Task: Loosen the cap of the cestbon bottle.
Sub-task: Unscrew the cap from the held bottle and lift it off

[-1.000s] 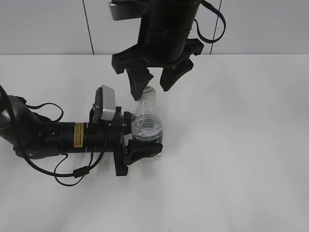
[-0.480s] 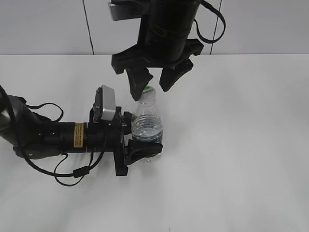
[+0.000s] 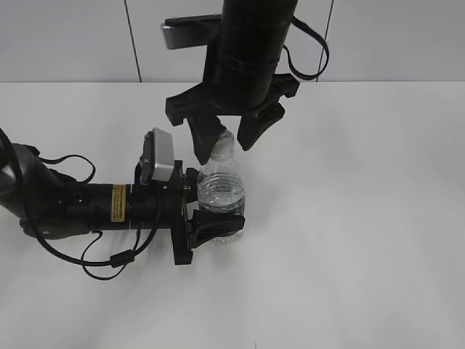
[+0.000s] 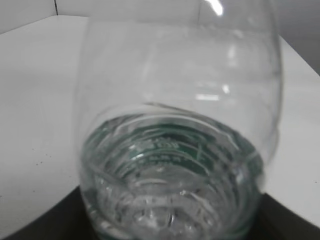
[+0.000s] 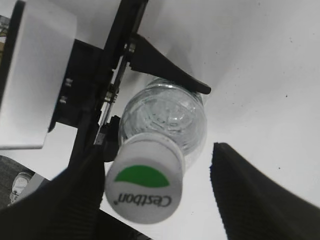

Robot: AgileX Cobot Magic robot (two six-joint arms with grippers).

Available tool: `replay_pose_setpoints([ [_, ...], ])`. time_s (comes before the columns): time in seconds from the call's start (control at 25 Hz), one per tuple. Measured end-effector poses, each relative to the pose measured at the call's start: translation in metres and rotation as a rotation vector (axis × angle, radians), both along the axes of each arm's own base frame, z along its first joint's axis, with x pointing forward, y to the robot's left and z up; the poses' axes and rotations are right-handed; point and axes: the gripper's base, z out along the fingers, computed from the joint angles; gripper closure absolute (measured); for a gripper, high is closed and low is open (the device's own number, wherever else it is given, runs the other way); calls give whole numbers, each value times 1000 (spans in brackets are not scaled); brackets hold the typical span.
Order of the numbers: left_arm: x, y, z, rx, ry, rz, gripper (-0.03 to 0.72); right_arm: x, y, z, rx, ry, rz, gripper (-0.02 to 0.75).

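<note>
The cap (image 5: 144,183) is white with a green half-round patch and dark lettering on top. The cestbon bottle (image 3: 220,190) is clear plastic, its ribbed body showing a dark green label band with white print — seen through the wall in the left wrist view (image 4: 175,150). Both arms are black; the left gripper (image 3: 211,218) is black, with a yellow sticker on its arm and a grey-white camera box (image 3: 160,156) above. The right gripper (image 3: 227,132) is matt black. The table (image 3: 363,218) is plain white — the wall behind pale grey with dark seams.

Clear glossy plastic cestbon bottle (image 3: 221,190), smooth white plastic cap (image 5: 144,178), matt white table (image 3: 363,218).
</note>
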Motion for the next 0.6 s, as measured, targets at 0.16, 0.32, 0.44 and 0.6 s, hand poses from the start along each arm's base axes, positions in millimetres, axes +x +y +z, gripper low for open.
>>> replay_pose_setpoints([
  [0.16,0,0,0,0,0,0,274,1,1,3,8,-10,1,238],
  [0.32,0,0,0,0,0,0,274,4,3,13,33,-36,5,238],
  [0.44,0,0,0,0,0,0,274,4,3,13,32,-38,11,238],
  [0.6,0,0,0,0,0,0,274,2,3,7,23,-18,19,238],
])
